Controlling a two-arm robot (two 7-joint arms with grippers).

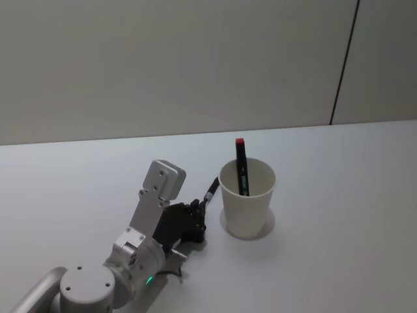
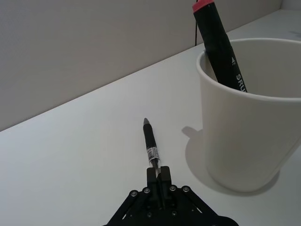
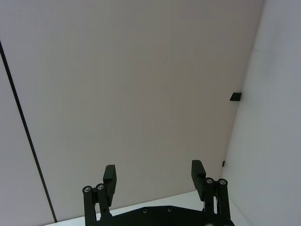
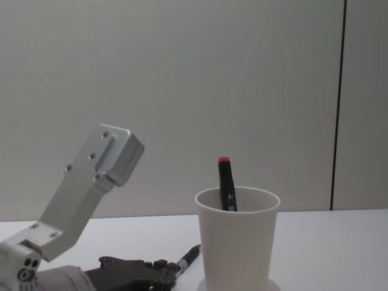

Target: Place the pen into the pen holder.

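I judge the task about half done: the pen is taken, but it is not in the holder yet. The left gripper (image 2: 158,171) is low at the near left of the white table (image 2: 70,179). Its two fingers are pressed together on the back end of the thin black pen (image 2: 150,143), which has a white label band and a grey tip. The pen lies nearly flat and points far and right, toward the plain white paper cup (image 2: 244,141). The cup stands upright near the tip and does not touch it. From these views I cannot tell for sure if the pen rests on the table or is lifted a little above it. A thick black marker with a red cap (image 2: 214,42) leans inside the cup on its far left side, so I think room remains for the pen. What is left, as I see it, is to raise the pen, turn it upright, bring it over the rolled rim and let it go. The right gripper (image 3: 154,175) is parked apart from the work, facing a pale wall, its fingers wide apart.
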